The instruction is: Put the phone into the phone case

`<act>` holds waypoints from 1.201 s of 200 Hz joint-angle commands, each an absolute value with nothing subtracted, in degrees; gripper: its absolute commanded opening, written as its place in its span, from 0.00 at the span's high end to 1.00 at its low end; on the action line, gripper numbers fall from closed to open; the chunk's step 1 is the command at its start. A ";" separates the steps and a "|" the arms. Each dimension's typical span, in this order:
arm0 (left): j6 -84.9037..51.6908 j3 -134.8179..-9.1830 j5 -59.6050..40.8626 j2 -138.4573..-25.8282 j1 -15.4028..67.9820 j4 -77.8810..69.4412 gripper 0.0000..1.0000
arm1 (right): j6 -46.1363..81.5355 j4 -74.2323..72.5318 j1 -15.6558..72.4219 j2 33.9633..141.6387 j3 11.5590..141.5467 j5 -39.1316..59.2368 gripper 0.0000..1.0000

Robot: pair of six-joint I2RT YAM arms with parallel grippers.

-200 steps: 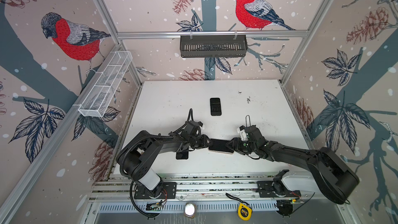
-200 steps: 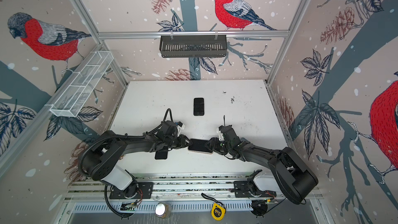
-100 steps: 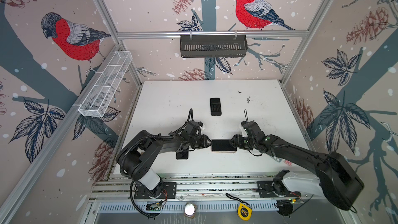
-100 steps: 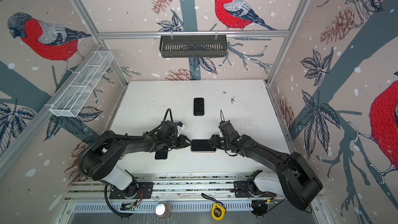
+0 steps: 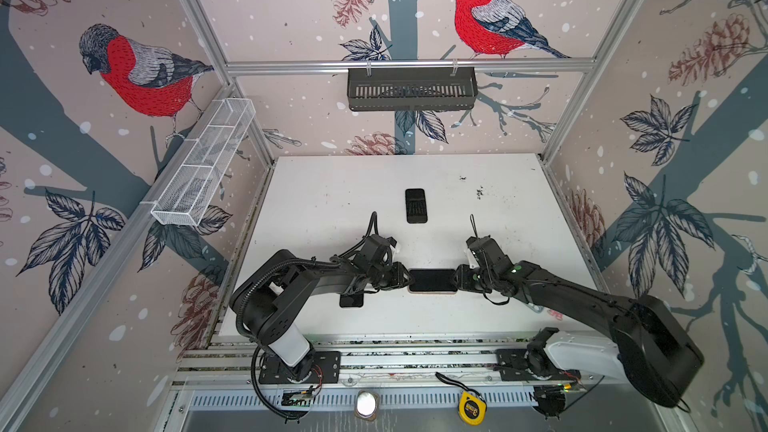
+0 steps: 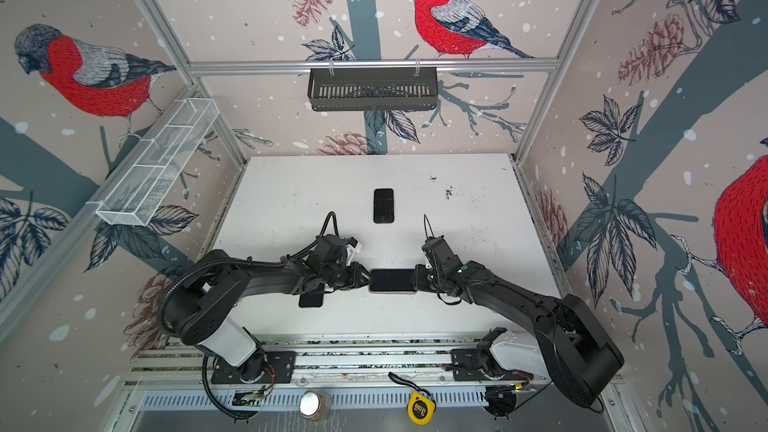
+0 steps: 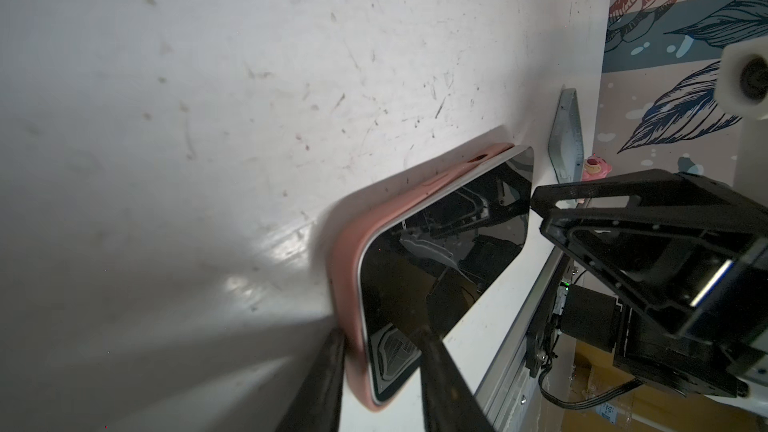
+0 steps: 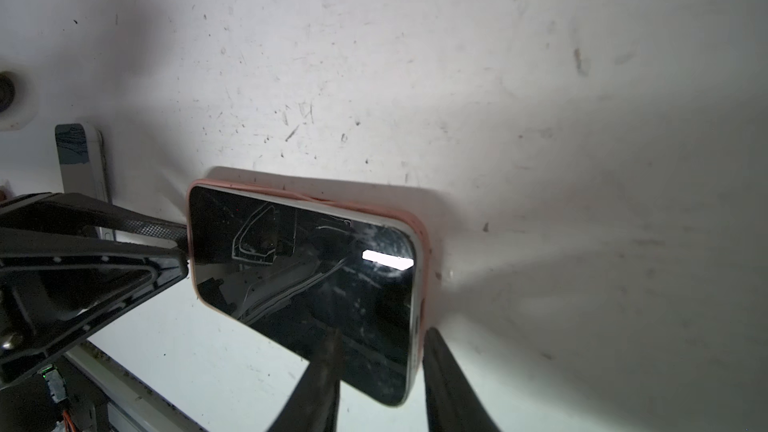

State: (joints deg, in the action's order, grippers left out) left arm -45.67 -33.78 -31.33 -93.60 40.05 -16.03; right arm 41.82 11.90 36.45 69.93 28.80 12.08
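Phone (image 7: 440, 251) glossy black, case (image 7: 348, 268) matte pink, rounded

The picture's edge cuts off the fingers of the left pincer (image 7: 380, 347) in its wrist view and of the right pincer (image 8: 380, 351) in its own, and we cannot tell whether they clamp the phone (image 7: 440, 259). The pink phone case (image 7: 345, 276) hides its back. In a top view the left arm covers part of a dark flat device (image 5: 351, 301) on the table (image 5: 332, 201). A pink figurine (image 7: 597, 167) is too small to make out.
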 commanded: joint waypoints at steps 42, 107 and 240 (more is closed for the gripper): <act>-46.86 -35.11 -31.38 -94.66 40.96 -17.53 0.78 | 41.81 8.84 37.35 71.09 27.78 14.37 0.78; -43.80 -37.74 -27.94 -94.88 40.96 -8.80 0.92 | 43.67 6.01 39.57 71.54 27.71 15.78 0.82; -36.26 -47.16 -15.60 -89.19 40.96 13.72 0.81 | 45.79 2.39 41.69 73.33 28.82 18.43 0.80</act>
